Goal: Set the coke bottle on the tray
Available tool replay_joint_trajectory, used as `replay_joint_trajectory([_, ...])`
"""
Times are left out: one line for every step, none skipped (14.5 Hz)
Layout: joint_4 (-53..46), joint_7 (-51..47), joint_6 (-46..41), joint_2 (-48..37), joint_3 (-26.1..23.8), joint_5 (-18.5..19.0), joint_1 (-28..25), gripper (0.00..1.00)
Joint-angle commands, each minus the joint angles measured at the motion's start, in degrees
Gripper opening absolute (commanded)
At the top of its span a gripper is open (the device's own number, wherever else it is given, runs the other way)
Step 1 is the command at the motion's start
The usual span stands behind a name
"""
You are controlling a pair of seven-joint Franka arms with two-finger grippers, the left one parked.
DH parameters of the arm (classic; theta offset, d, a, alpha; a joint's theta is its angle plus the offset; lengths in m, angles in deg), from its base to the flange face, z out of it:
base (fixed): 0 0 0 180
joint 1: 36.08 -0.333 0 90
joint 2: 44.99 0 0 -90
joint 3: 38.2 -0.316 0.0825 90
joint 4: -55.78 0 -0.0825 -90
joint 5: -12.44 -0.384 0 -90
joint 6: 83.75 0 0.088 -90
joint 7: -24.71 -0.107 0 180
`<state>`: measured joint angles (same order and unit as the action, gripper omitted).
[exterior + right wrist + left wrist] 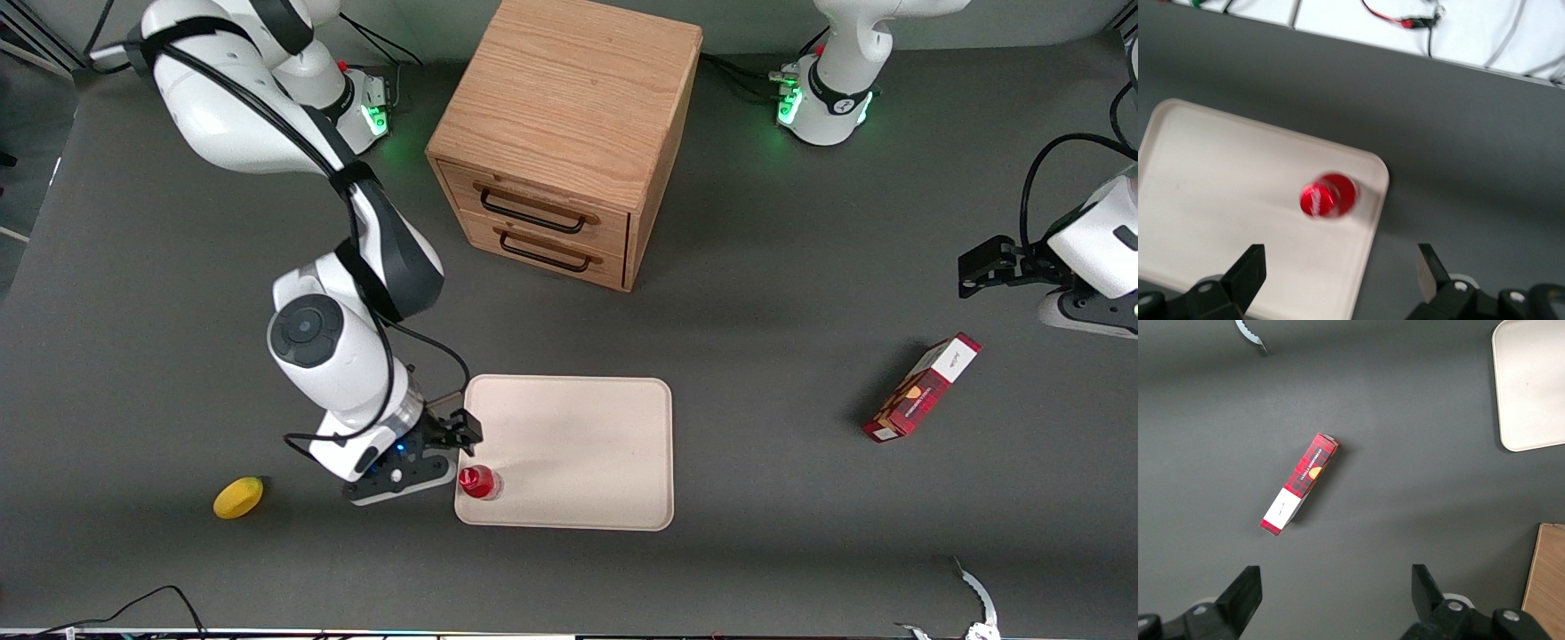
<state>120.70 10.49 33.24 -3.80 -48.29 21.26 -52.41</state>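
Note:
The coke bottle [478,481], small and red with a red cap, stands upright on the cream-beige tray [578,444], in its corner nearest the front camera toward the working arm's end. My gripper [404,471] hovers beside that corner, above the tray's edge, open and empty. In the right wrist view the bottle [1328,196] is seen from above on the tray [1218,173], apart from my gripper [1341,267], whose fingers [1251,267] are spread wide with nothing between them. A corner of the tray [1531,380] also shows in the left wrist view.
A yellow lemon-like fruit [238,497] lies on the table beside my gripper. A wooden drawer cabinet [569,133] stands farther from the front camera than the tray. A red rectangular carton [922,388] lies toward the parked arm's end; it also shows in the left wrist view [1300,483].

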Motion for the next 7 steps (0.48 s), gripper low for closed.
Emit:
replay_joint_trajectory([13.2,0.2,-3.8,-12.7,-0.7,-0.6,3.7,1.0])
replay_joint_trajectory([17.4,0.1,-3.9,-16.5,-0.7,-1.7,5.0,1.0])
replay_joint_trajectory([21.4,-0.1,-4.0,-20.6,-0.7,-2.5,6.6,1.0])
replay_joint_trajectory([25.4,-0.1,-4.8,-24.5,-0.7,-2.5,8.2,1.0])
replay_joint_trajectory([27.5,-0.3,-5.8,-27.1,-0.7,-2.5,8.9,1.0])
replay_joint_trajectory([28.5,-0.3,-7.2,-28.5,-0.7,-2.6,10.3,1.0])
replay_joint_trajectory([28.2,-0.3,-9.4,-29.3,-0.7,-2.8,12.4,1.0])
